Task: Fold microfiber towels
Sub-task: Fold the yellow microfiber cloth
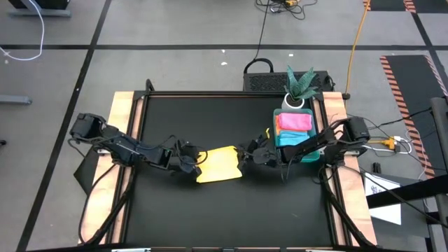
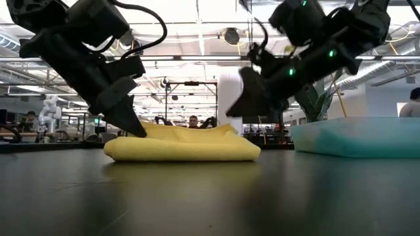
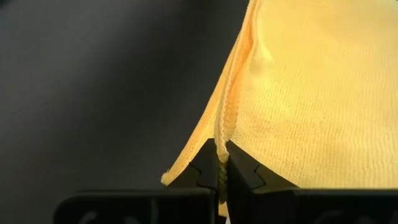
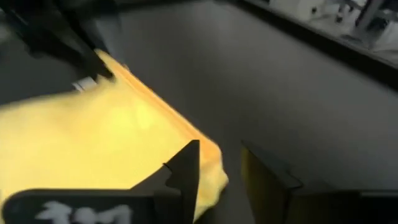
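- High view: your yellow towel (image 1: 219, 164) lies folded at the middle of the black table (image 1: 210, 210), between the left gripper (image 1: 190, 164) at its left edge and the right gripper (image 1: 249, 155) at its right. A pink towel (image 1: 294, 122) sits on a light blue one (image 1: 290, 138) in the green tray (image 1: 312, 155).
- Low view: the towel lies flat; the right gripper hangs just above it.
- Left wrist view: your jaws are clamped tight on the towel's hem.
- Right wrist view: jaws stand apart, holding nothing, one fingertip (image 4: 189, 163) over the towel's corner.
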Available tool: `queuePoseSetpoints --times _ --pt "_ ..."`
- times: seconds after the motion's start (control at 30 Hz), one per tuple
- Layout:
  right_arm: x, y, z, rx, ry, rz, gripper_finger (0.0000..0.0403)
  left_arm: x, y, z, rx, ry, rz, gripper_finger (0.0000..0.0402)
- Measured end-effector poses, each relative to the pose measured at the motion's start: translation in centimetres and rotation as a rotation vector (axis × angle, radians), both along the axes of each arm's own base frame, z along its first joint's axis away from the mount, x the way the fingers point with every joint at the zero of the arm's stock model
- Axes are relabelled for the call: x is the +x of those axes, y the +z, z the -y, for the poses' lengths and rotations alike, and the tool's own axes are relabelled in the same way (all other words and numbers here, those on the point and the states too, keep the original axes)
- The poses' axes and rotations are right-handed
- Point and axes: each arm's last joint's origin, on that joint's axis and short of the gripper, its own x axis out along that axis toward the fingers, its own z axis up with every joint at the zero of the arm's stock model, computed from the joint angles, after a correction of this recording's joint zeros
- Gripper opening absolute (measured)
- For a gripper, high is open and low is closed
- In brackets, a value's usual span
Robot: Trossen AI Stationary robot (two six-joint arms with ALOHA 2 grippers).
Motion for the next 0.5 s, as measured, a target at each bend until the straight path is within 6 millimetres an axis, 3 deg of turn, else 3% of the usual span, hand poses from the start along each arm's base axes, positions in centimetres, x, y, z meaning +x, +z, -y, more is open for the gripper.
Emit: queuePoseSetpoints --times 0.23,0.5 --pt "-0.2 1.6 -3.1 0.061 0.202 0.082 0.0123 -0.6 -0.4 -0.3 -0.023 0.111 -0.03 0.001" --pt "0.5 -2.2 -3.8 0.156 0.286 -0.004 0.0076 -0.6 -0.5 -0.8 -0.05 0.161 -0.023 0.0029"
